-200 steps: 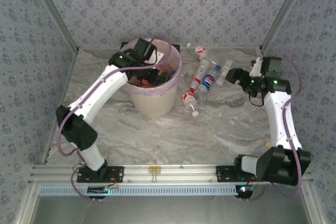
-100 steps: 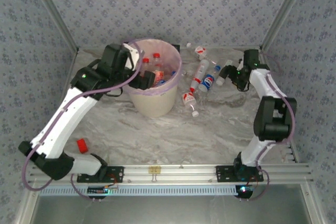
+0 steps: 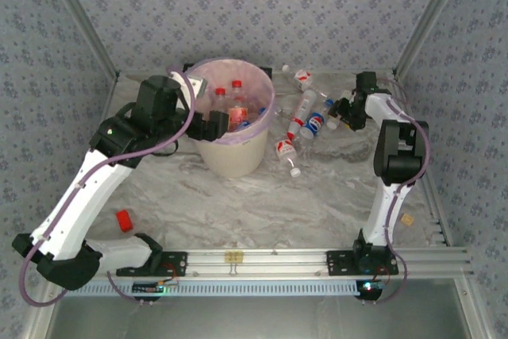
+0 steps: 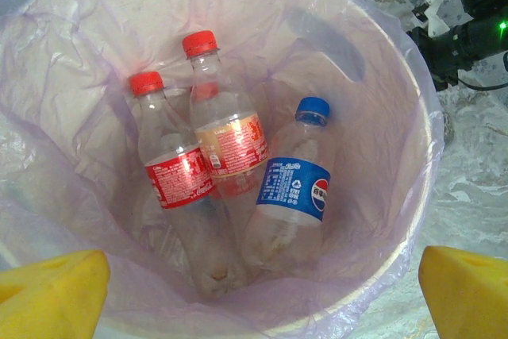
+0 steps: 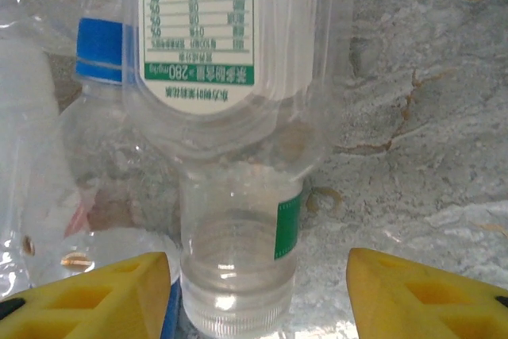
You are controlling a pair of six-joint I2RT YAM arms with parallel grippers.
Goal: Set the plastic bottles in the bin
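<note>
Reaching across the far right of the grey marbled surface [image 3: 238, 204], the right jaws stand apart around the neck of a small clear plastic bottle with a white-and-green label [image 5: 230, 117], which lies on the surface. One yellow fingertip [image 5: 87, 295] sits just beside its pale cap and the other is well clear, so we judge nothing is gripped yet. A blue-capped clear bottle [image 5: 99, 49] lies just beside it.

The round cream-coloured bin lined with a translucent pink plastic bag [image 3: 234, 156] stands at the far middle-left. It holds at least four bottles: three red-capped with red labels [image 4: 178, 180] and one blue-capped with a blue label [image 4: 294, 188]. The left jaws hover at the bin's near left side, wide apart and empty. Several more bottles [image 3: 305, 109] lie loose between the bin and the right jaws.

We take the step in hand to be the pickup of the green-labelled bottle. The next move, as we read it, calls for closing squarely on the neck without nudging the blue-capped neighbour, then lifting and carrying it leftward over the loose bottles to the bin's opening, which the left arm should leave free.
</note>
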